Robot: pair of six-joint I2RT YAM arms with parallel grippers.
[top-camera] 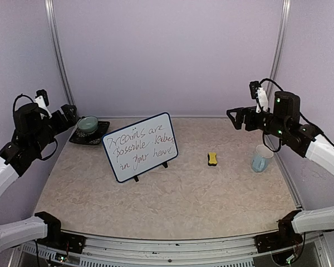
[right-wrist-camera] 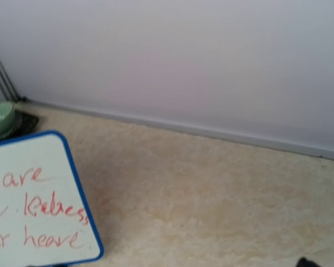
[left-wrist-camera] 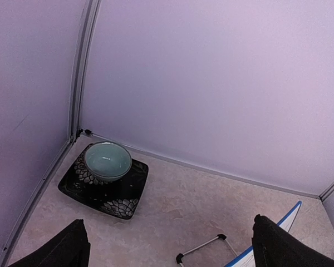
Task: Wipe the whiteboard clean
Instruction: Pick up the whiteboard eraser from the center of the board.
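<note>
The whiteboard (top-camera: 140, 146) stands tilted on its black feet mid-table, its blue-framed white face covered with handwriting. In the right wrist view the whiteboard (right-wrist-camera: 33, 206) shows red words at the lower left. In the left wrist view only a blue corner of the whiteboard (left-wrist-camera: 292, 214) and its wire foot (left-wrist-camera: 203, 247) show. A yellow sponge (top-camera: 212, 159) lies to the board's right. My left gripper (top-camera: 71, 115) hovers open at the far left, with dark fingers (left-wrist-camera: 67, 247) wide apart and nothing between them. My right gripper (top-camera: 232, 118) hangs open high at the right, above and behind the sponge.
A pale green bowl (top-camera: 89, 123) sits on a black patterned plate (top-camera: 103, 129) at the back left, beyond and well below my left gripper. A light blue mug (top-camera: 261, 158) stands at the right, near the sponge. Lilac walls close off the back and both sides.
</note>
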